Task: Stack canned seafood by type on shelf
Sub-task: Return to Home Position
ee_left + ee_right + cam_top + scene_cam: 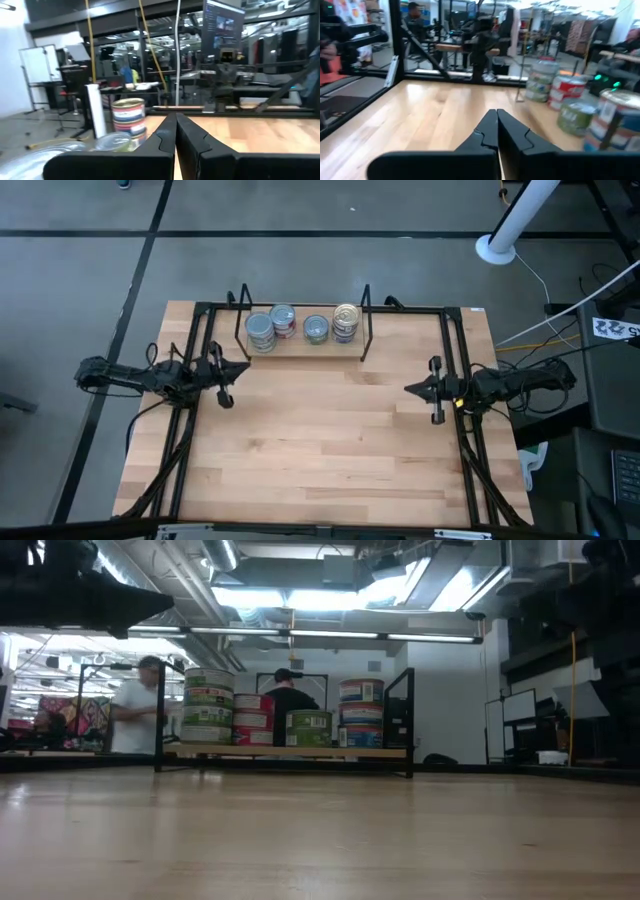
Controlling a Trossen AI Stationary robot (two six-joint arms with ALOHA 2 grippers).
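High view: the shelf point(366, 325) stands at the far edge of the table point(330, 450), centred between the two arms. All tins in sight sit on it in four positions, left to right: a green-white stack point(260, 332), a red stack point(283, 320), a single green tin point(316, 329) and a blue-white stack point(346, 322) topped by a gold-yellow lid.

Low view confirms the order. The green-white stack is tallest, the red and blue-white stacks are lower, and the green tin stands alone on the wooden base.

The left gripper point(243, 367) hangs at the table's left side, nearer than the shelf and apart from it, pointing inward. Its fingers point(167, 135) are pressed together with nothing between them. The right gripper point(408, 389) sits at the table's right side, also clear of the shelf. Its fingers point(490, 127) are likewise clenched on nothing.

Obstructions: black frame rails point(420, 308) run along the far edge and both sides of the table, just outside the shelf uprights. A white pole point(510, 225) stands on the floor beyond the far right corner. Two people point(135, 705) show in the room behind the shelf, well away from the table.
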